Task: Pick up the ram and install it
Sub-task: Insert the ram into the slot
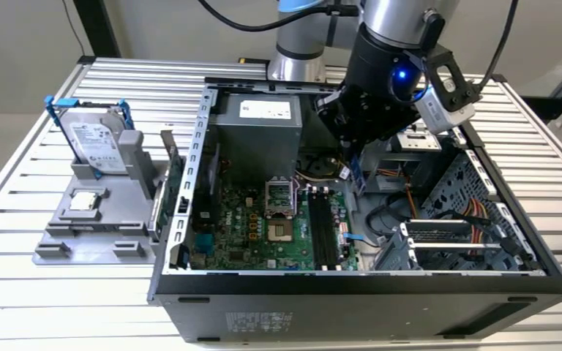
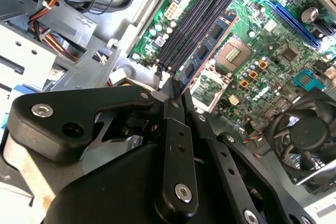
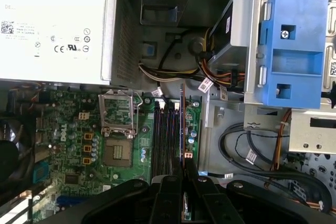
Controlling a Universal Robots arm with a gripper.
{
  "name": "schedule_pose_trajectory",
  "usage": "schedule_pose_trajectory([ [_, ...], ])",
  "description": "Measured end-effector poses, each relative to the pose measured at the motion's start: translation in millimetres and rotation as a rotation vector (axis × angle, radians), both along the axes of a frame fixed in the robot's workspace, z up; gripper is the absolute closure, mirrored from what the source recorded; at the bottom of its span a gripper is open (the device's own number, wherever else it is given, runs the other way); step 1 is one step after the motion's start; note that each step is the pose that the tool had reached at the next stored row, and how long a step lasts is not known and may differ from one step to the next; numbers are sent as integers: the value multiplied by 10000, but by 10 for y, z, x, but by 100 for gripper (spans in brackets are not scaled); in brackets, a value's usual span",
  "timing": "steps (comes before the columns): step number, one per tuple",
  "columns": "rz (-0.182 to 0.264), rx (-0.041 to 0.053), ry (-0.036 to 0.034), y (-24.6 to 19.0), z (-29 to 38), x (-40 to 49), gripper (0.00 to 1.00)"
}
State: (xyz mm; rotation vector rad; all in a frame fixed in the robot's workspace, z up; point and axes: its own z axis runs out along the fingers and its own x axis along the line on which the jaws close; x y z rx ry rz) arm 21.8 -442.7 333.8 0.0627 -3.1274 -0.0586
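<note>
Since the ram (image 2: 207, 48), a long, thin, dark circuit-board stick with black chips, looks light and stiff but fragile, I judge it best held by its flat faces. The hold should stay clear of the contact edge and squeeze only gently on the chips. Pushed down crooked, it would likely jam or bend.

The black two-fingered pincer (image 2: 172, 92) is closed on the stick, one finger against each face, and the visible length of board reaches out past the fingertips. In both wrist views the ram hangs lengthwise along the row of black memory slots (image 3: 165, 135), on the side toward the loose black cables (image 3: 247, 150). Whether its lower edge touches a slot I cannot tell.

The slots sit on a green motherboard (image 1: 252, 234) crowded with small parts, just beside a square silver processor socket (image 3: 119, 129). The board lies at the bottom of an open black and grey computer case (image 1: 359, 300), so room is tight. A grey metal power supply (image 3: 52, 30) stands at one end of the slots, and a blue plastic drive bracket (image 3: 294, 61) sits beyond the cables.

The case rests on a slatted aluminium desk (image 1: 27, 307). At the exterior view's left, a silver hard drive in a blue frame (image 1: 96, 142) stands in a grey holder, well apart from the work.
</note>
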Motion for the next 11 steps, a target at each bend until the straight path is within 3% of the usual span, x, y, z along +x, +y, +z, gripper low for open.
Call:
schedule_pose_trajectory([
  [11,0,0,0,0,-31,0,100],
])
